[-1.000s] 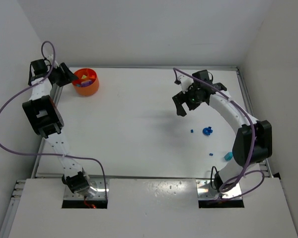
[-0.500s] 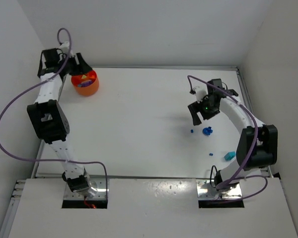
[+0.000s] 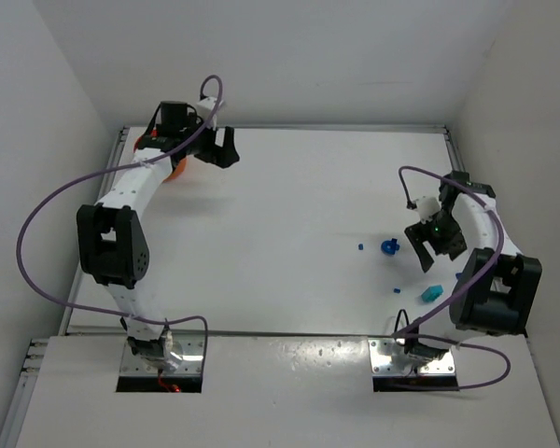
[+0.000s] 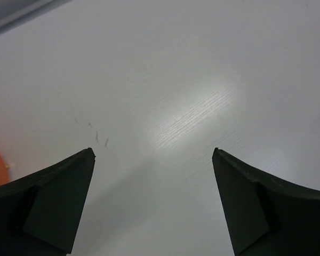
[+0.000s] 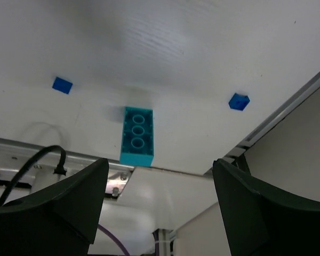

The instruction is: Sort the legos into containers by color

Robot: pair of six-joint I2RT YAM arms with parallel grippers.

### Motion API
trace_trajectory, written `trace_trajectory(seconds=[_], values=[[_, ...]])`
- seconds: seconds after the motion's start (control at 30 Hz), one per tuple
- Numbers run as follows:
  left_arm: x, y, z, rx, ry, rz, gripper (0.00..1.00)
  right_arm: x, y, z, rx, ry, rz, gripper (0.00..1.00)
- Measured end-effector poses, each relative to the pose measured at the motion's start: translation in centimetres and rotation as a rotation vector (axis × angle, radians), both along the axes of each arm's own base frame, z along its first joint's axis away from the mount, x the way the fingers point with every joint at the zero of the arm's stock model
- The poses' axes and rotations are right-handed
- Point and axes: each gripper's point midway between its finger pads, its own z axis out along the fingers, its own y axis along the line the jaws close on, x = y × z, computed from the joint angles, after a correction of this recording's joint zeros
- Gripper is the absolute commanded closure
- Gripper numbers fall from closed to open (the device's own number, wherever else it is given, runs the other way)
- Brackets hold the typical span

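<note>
Left gripper (image 4: 153, 152) fingers spread wide, empty, above bare table (image 4: 202, 80), orange bowl (image 3: 175, 169) near it at far-left corner, right gripper (image 5: 160, 162) fingers wide apart, gripping nothing, hovering over teal brick (image 5: 137, 135), small blue bits (image 5: 62, 85) either side.

Orange bowl (image 3: 174, 169) mostly hidden behind left arm (image 3: 131, 185) — contents not visible; left wrist view cuts it to an edge sliver. Tiny blue bits (image 3: 361, 246) — shape unreadable.

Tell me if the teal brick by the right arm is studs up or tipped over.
Tipped over: the right wrist view shows the teal brick flat, hollow underside facing the camera.
</note>
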Motion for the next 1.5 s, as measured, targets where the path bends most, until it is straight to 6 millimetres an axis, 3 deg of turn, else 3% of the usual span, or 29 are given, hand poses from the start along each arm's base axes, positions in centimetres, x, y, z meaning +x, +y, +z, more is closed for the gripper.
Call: trace_trajectory(seconds=[0.13,0.33,0.53,0.73,1.07,1.17,1.5], values=[[-0.7,-0.8,-1.9,0.029,0.034,0.0,0.01,-2.0,-0.8,0.1,-0.014,0.086,0.0,0.21],[-0.3,-2.2,-3.1,0.012,0.046,-0.024,0.01,-3.3,-0.2,0.3,0.06,0.225,0.025,0.08],[0.1,-2.5,-5.8,0.003,0.101,-0.022,0.0,-4.0,0.9,-0.1,0.126,0.317,0.036,0.09],[0.4,-2.4,-7.2,0.001,0.132,-0.017,0.0,-4.7,1.2,-0.8,0.133,0.383,0.03,0.14],[0.9,-2.3,-7.1,-0.006,0.129,-0.009,0.0,-6.8,0.7,-1.8,0.065,0.479,-0.006,0.2],[1.2,-2.4,-7.0,-0.017,0.131,-0.002,0.0,-7.5,0.6,-2.3,0.041,0.497,-0.016,0.27],[1.9,-2.5,-7.2,-0.031,0.138,0.012,0.0,-6.6,-0.2,-3.1,-0.029,0.453,-0.077,0.36]])
